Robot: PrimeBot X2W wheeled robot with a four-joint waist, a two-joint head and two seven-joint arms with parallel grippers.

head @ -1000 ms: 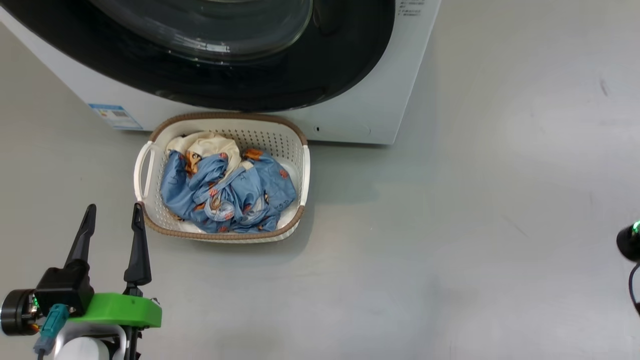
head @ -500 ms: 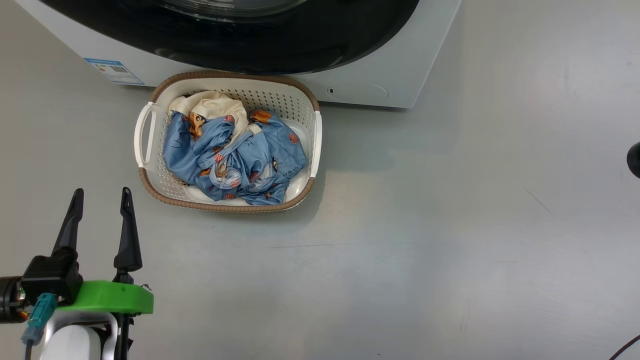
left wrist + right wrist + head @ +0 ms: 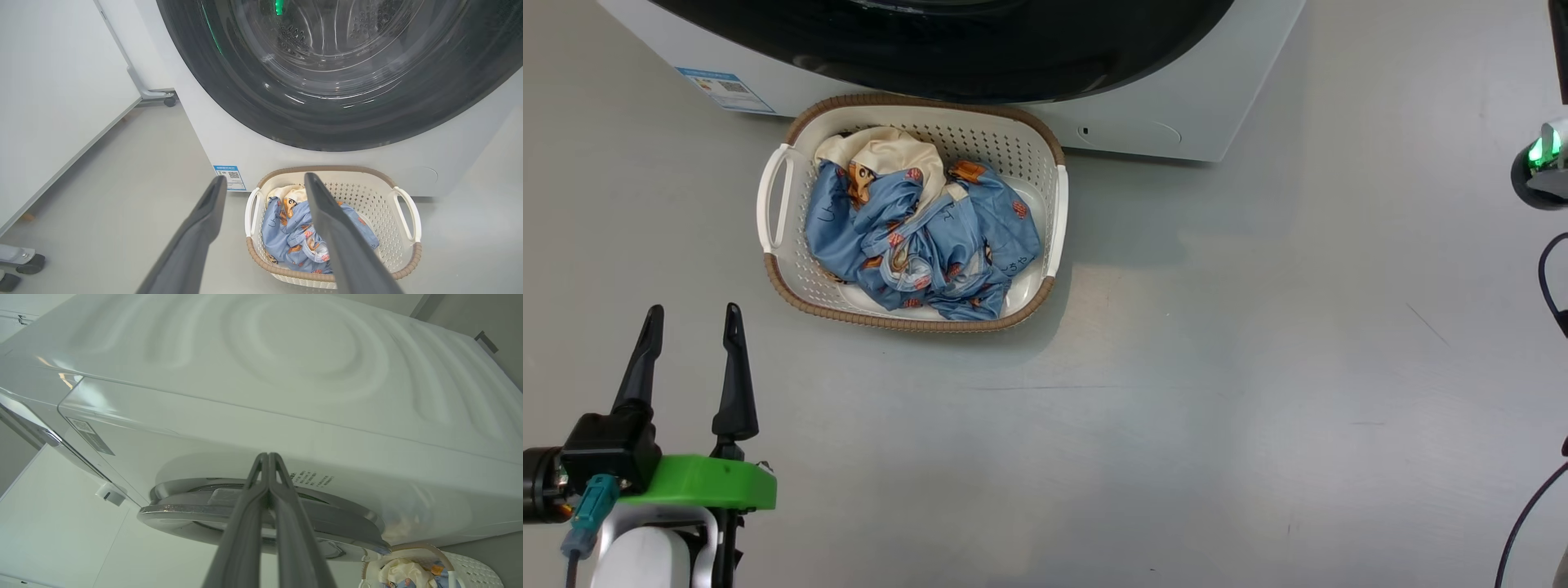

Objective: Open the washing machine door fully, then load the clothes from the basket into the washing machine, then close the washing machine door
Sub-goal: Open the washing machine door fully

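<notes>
Basket [image 3: 907, 323] of clothes [image 3: 923, 237] sits just before the washing machine [image 3: 1176, 106], below its door [image 3: 947, 49]; left gripper [image 3: 694, 310] spread wide, empty; right gripper [image 3: 267, 456] pinched shut on nothing; a wheeled white panel [image 3: 49, 102] stands beside the machine.

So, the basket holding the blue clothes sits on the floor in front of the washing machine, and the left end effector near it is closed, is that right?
Not quite: the left end effector is open, its two fingers standing well apart, as the head view shows. The rest holds: the basket with the blue clothes sits on the floor in front of the washing machine.
</notes>
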